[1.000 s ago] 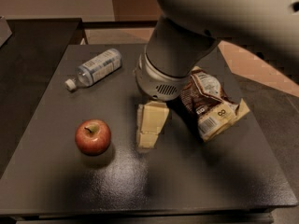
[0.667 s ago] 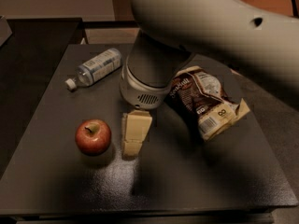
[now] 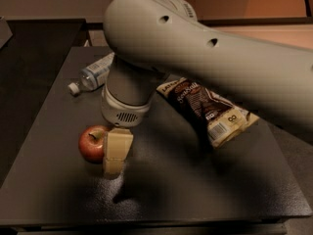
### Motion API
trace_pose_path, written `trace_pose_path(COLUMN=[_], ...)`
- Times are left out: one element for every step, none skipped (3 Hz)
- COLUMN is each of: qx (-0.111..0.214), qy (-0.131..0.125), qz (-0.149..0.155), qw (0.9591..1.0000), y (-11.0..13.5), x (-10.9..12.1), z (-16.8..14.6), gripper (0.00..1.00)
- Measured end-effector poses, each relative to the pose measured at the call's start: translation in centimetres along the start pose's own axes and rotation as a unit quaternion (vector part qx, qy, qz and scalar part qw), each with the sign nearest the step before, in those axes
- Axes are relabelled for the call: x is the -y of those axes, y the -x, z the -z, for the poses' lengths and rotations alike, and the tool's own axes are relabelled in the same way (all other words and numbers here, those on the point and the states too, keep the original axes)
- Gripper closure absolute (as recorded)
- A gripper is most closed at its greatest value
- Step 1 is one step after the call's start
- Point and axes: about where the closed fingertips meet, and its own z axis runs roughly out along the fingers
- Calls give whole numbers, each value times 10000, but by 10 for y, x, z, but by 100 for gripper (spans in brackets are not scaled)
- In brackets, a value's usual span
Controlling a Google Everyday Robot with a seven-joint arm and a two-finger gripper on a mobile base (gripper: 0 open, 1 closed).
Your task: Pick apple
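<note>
Camera view, only one: apple point(image 3: 93, 143) sits on the black table point(image 3: 195, 195), upright, stem up, red with a yellowish patch near the top. Gripper point(image 3: 115, 153) is still a little above the table on the apple's right side, tan pad right against the fruit or a hair off, can't separate them from this angle. Can't tell how wide the gripper is set either, since only one tan piece shows and the rest is behind the grey wrist housing point(image 3: 126, 106), which hangs just above and right of the apple. The arm point(image 3: 205, 48) runs from there up and away to the right, covering much of the table behind the apple. Water bottle point(image 3: 95, 71) lies on its side well behind the apple, cap toward the table's left edge. Chip bag point(image 3: 210, 114) lies flat well to the apple's right and somewhat behind it. Room: bare tabletop in front of the apple to the front edge, and a wide open patch to its front-right. Left of the apple there's a narrower strip of table before the left edge.
</note>
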Motion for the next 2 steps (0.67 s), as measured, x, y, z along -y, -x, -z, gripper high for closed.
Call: trace_pose_path(qx=[61, 55], qy=[142, 195], qz=[24, 80], qw=[9999, 9998], y=[15, 25], x=[-2, -3], z=[-14, -21], gripper=[0, 18])
